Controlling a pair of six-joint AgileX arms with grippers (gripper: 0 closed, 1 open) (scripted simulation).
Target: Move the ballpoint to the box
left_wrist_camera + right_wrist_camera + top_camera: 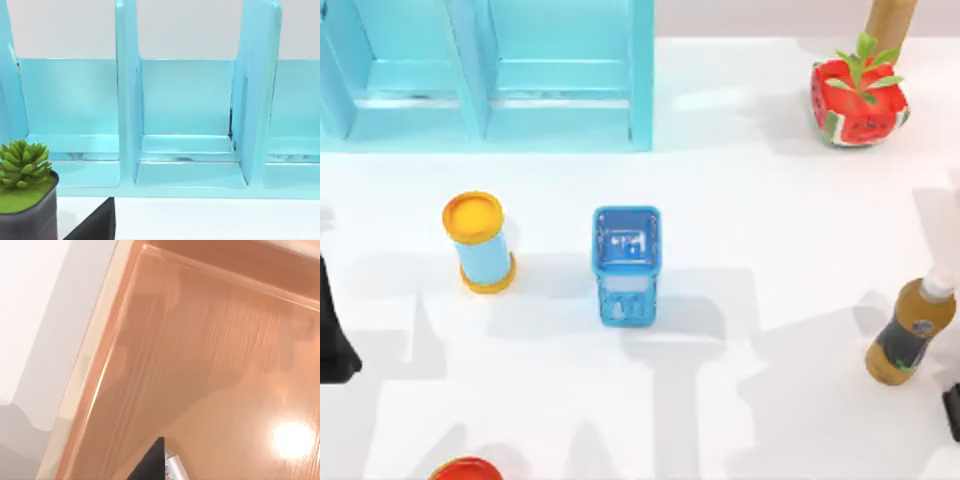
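Right pincer [159, 465] nearest, black fingertip beside one silver ballpoint [176, 467] over the orange box [210, 365] floor; grip can't be told. One blue holder [627, 265] mid-counter [770, 250]. Left wrist faces one blue rack [190, 125].

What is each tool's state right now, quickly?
Left tool: cannot be told, parked at the table's left edge.
Right tool: closed on the ballpoint, over the wooden box.

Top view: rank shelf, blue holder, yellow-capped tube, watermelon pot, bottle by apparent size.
1. shelf
2. watermelon pot
3. blue holder
4. yellow-capped tube and bottle look about equal; left unranked.
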